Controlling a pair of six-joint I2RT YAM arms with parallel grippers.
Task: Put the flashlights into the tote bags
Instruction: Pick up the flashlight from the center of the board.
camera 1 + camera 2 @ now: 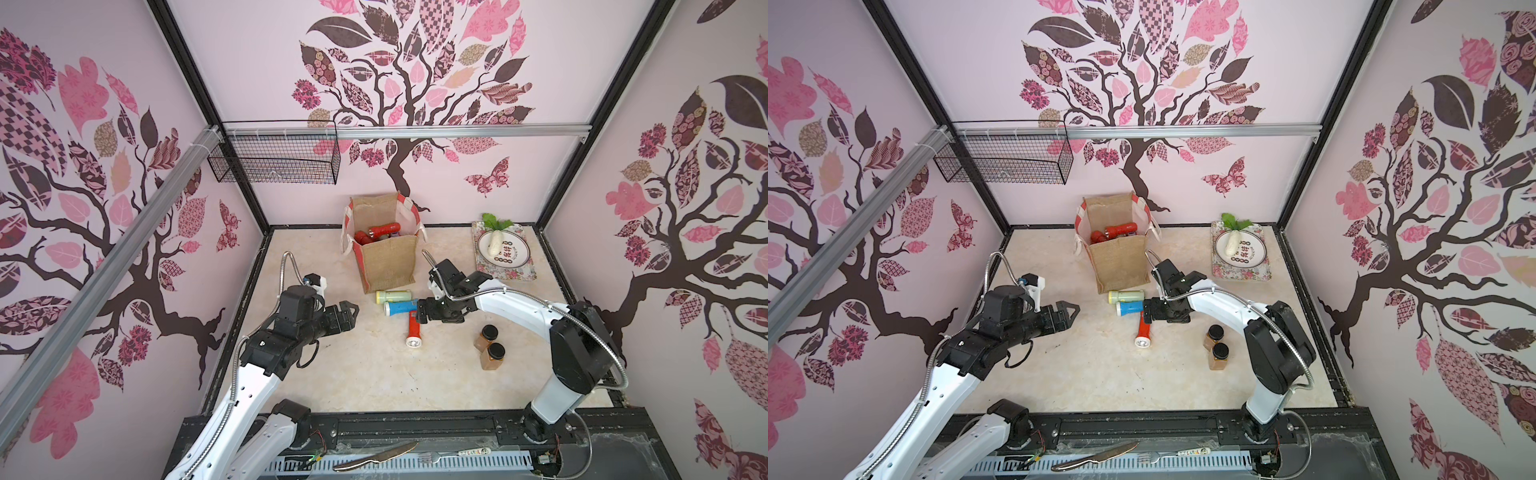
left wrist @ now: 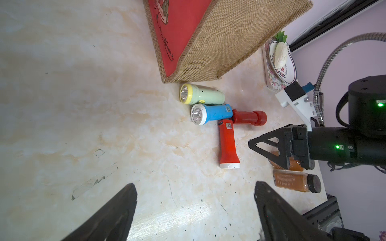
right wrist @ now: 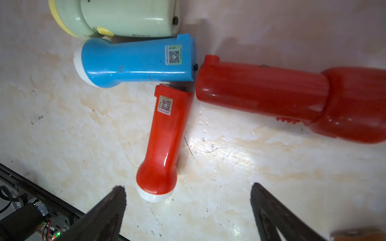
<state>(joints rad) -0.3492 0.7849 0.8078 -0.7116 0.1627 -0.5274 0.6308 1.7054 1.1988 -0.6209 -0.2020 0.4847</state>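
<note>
- While hanging over the table [image 1: 374, 374], spread wide, gripping nothing: left gripper [image 1: 351, 316].
- Same deal for right gripper [image 3: 188, 198]: jaws apart, empty, low near the blue flashlight [image 1: 401, 307].
- Standing upright at the back: tote bag [image 1: 388, 257], red flashlights [image 1: 376, 233] already inside.
- Right in front of it, side by side and touching: pale green flashlight [image 1: 395, 296] and the blue flashlight.
- Up against the blue one's tail: orange-red flashlight [image 1: 412, 330] and dark red flashlight [image 2: 248, 117], the latter hidden under the right gripper in both top views.
- Well off to the right: amber jars [image 1: 494, 353].
</note>
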